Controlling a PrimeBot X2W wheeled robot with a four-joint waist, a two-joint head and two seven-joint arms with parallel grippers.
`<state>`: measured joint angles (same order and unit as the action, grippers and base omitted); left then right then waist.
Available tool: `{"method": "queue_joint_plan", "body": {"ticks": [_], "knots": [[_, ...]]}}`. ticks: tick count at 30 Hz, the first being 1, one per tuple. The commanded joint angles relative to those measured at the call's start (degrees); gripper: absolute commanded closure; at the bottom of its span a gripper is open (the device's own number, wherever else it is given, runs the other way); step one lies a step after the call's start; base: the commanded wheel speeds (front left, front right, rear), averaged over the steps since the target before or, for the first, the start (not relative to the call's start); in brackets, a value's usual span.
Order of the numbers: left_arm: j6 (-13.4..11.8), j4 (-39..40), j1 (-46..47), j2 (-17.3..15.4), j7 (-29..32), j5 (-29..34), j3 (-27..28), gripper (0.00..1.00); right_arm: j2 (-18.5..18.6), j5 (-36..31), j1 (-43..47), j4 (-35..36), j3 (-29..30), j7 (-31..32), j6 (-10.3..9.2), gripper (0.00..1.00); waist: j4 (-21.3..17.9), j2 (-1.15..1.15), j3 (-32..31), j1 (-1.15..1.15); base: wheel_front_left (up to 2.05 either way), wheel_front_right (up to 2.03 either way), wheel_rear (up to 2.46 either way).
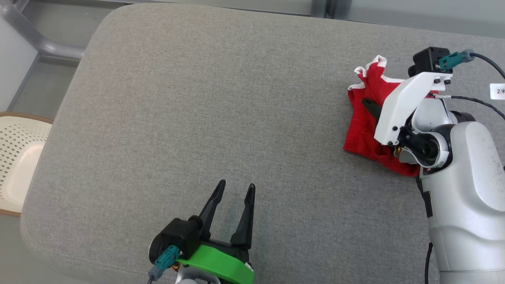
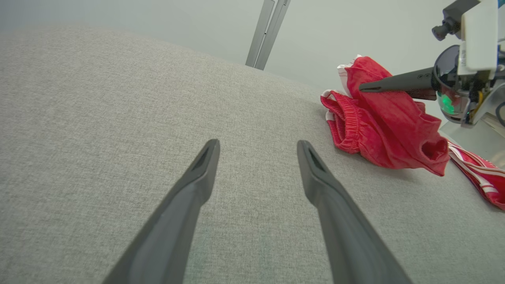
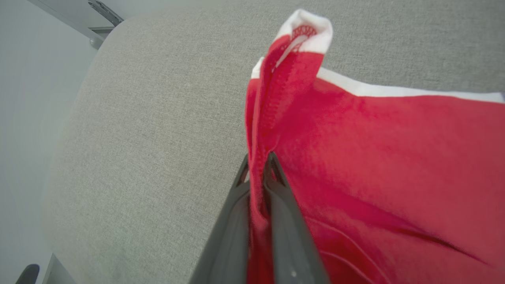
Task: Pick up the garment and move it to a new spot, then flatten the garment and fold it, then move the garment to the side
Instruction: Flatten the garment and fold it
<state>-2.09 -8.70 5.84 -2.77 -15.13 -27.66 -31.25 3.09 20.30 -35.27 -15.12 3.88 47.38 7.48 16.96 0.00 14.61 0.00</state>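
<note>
Head overhead, wrists low (garment (image 1: 361,134) shared)

Two garments (image 1: 360,134), two pincers (image 1: 236,184) (image 1: 365,102), one cushion (image 1: 197,98), perhaps one basket (image 1: 19,150).

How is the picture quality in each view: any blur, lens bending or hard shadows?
Head view: even soft light, sharp, no hard shadows on the grey cushion. Left wrist view: lens bends its far edge; left tool softens low down. Right wrist view: red garment, pinched by the right tool, looks soft up close.
</note>
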Motion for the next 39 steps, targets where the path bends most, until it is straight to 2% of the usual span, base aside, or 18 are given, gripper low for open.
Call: {"method": "queue_joint_plan", "body": {"ticks": [1, 2, 3, 4, 9, 14, 16, 19, 21, 25, 29, 33, 36, 39], "knots": [[0.05, -0.2, -0.69, -0.24, 0.01, 0.17, 0.48, 0.0, 0.06, -0.57, 0.39, -0.49, -0.29, -1.29, 0.02, 1.0, -0.27, 0.0, -0.11, 0.0, 0.0, 0.0, 0.0], [0.13, -0.31, -0.78, -0.24, 0.01, 0.19, 0.58, 0.0, 0.0, -0.5, 0.32, -0.83, -0.53, -1.99, 0.02, 0.76, -0.42, 0.0, -0.18, 0.0, 0.0, 0.0, 0.0], [0.26, -0.4, -0.8, -0.24, 0.01, 0.15, 0.68, 0.0, -0.08, 0.44, 0.32, -1.13, -1.39, -2.88, 0.02, 0.2, -0.58, 0.0, -0.31, 0.0, 0.0, 0.0, 0.0], [0.35, -0.43, -0.84, -0.24, 0.01, 0.06, 0.68, 0.0, -0.11, 1.59, 0.49, -1.5, -1.82, -3.37, 0.02, 0.0, -0.7, 0.0, -0.43, 0.0, 0.0, 0.0, 0.0], [0.61, -0.74, -1.41, -0.24, 0.01, 0.02, 1.59, 0.0, -0.04, 13.09, 1.28, -1.37, -4.08, -8.99, 0.02, 0.0, -1.86, 0.0, -1.87, 0.0, 0.0, 0.0, 0.0], [0.85, -0.41, -2.48, -0.24, 0.01, 1.26, 4.55, 0.0, -0.04, 17.82, 4.5, 3.6, -6.44, -14.51, 0.02, 0.0, -4.15, 0.0, -3.72, 0.0, 0.0, 0.0, 0.0], [0.99, -0.11, -3.34, -0.24, 0.01, 1.93, 6.59, 0.0, 0.77, 15.59, 6.63, 6.93, -6.95, -18.46, 0.02, 0.0, -5.63, 0.0, -4.8, 0.0, 0.0, 0.0, 0.0], [1.18, 1.0, -5.36, -0.24, 0.01, 3.0, 10.16, 0.0, 5.96, 8.52, 10.81, 11.76, -9.0, -29.17, 0.02, 0.0, -8.17, 0.0, -6.61, 0.0, 0.0, 0.0, 0.0], [1.4, 2.17, -6.74, -0.24, 0.01, 4.07, 12.67, 0.0, 8.02, 5.1, 14.33, 12.19, -9.3, -36.65, 0.02, 0.0, -9.79, 0.0, -7.91, 0.0, 0.0, 0.0, 0.0], [0.96, 4.63, -9.88, -0.24, 0.02, 4.79, 17.64, 0.0, 12.27, -0.25, 20.26, 9.17, -7.62, -50.2, 0.0, 0.0, -12.4, 0.0, -10.29, 0.0, 0.0, 0.0, 0.0], [1.06, 5.84, -12.66, -0.24, 0.01, 5.95, 21.23, 0.0, 13.8, -4.06, 24.91, 3.41, -5.78, -60.15, 0.02, 0.0, -14.06, 0.0, -12.13, 0.0, 0.0, 0.0, 0.0], [2.04, 5.73, -14.57, -0.25, 0.01, 7.78, 23.14, 0.0, 14.55, -6.28, 29.16, 0.4, -4.75, -62.53, 0.01, 0.0, -14.38, 0.0, -14.24, 0.0, 0.0, 0.0, 0.0], [2.79, 5.5, -15.64, -0.23, 0.02, 8.96, 24.65, 0.0, 13.4, -6.94, 32.68, 2.91, -1.89, -62.55, 0.0, 0.0, -14.6, 0.0, -15.17, 0.0, 0.0, 0.0, 0.0], [3.46, 5.33, -17.2, -0.24, 0.01, 9.9, 26.68, 0.0, 11.77, -7.94, 35.69, 4.07, -1.47, -62.56, 0.01, 0.0, -15.53, 0.0, -15.84, 0.0, 0.0, 0.0, 0.0]]}}
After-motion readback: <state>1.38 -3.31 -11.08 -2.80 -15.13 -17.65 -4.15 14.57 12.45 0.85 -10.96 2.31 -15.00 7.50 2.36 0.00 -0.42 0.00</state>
